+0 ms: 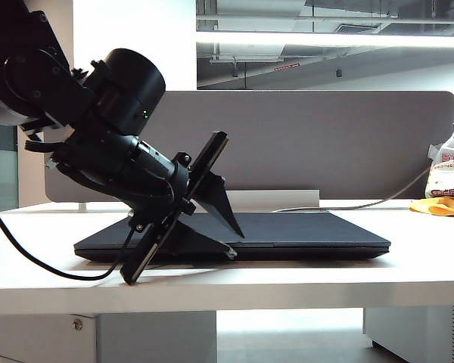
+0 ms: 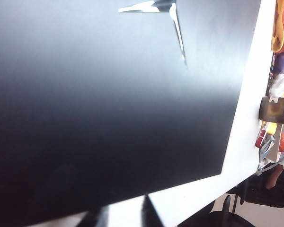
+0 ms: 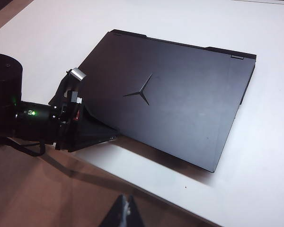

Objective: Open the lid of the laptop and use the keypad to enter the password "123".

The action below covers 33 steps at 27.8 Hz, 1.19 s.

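Left gripper [image 1: 231, 227] jaws apart at closed matte-black laptop [image 3: 170, 99] (three-pointed emblem on lid [image 2: 109, 94]), right gripper [image 3: 125, 213] shut above.

A: How much of the laptop [image 1: 287, 238] is really visible?

B: Only its shut shell. The lid [image 3: 170, 99] lies flat, so the screen, keyboard and keypad are all hidden beneath it.

A: And the left gripper [image 1: 231, 240]?

B: In the exterior view its lower finger [image 1: 200, 242] sits at the laptop's near-left edge, but contact there is too dark to judge. The left wrist view cuts the lid off on three sides, and the fingers are just blurred tips against it.

A: The right gripper [image 3: 125, 215]?

B: Only its dark fingertips poke in at the picture's edge, well clear of the laptop; they are shut together.

A: That clutter [image 2: 277, 94] beyond the laptop?

B: Cropped, blurred, unidentifiable.
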Motion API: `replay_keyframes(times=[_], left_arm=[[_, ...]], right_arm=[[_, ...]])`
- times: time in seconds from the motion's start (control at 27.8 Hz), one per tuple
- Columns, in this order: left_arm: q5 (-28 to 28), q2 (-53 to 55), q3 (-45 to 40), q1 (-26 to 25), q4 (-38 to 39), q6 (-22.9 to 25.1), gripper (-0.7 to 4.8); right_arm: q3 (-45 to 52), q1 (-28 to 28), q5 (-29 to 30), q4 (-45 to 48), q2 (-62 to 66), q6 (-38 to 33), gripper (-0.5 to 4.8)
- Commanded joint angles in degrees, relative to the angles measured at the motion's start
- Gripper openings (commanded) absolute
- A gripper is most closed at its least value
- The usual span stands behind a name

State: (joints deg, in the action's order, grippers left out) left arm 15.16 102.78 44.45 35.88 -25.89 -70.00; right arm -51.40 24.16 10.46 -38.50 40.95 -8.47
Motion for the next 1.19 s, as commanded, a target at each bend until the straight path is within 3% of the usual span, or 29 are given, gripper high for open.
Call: replay_keyframes(times=[0.04, 0.65, 0.94, 1.19], left_arm=[[-2.36, -0.15, 0.42, -0.44, -2.32, 0.07, 0.99], [-3.37, -0.17, 0.44, -0.52, -5.20, 1.33, 0.99], [-1.99, -0.22, 1.77, -0.52, -7.32, 5.18, 0.98], [-0.76, -0.22, 6.40, -0.44, -3.56, 9.92, 0.88]], right_arm=[[-0.39, 0.04, -0.07, 0.57, -0.11, 0.20, -0.05], [-0.39, 0.04, -0.07, 0.57, -0.11, 0.20, -0.06], [-0.39, 0.04, -0.04, 0.52, -0.11, 0.20, -0.05], [-0.39, 0.04, -0.07, -0.94, -0.13, 0.22, -0.06]])
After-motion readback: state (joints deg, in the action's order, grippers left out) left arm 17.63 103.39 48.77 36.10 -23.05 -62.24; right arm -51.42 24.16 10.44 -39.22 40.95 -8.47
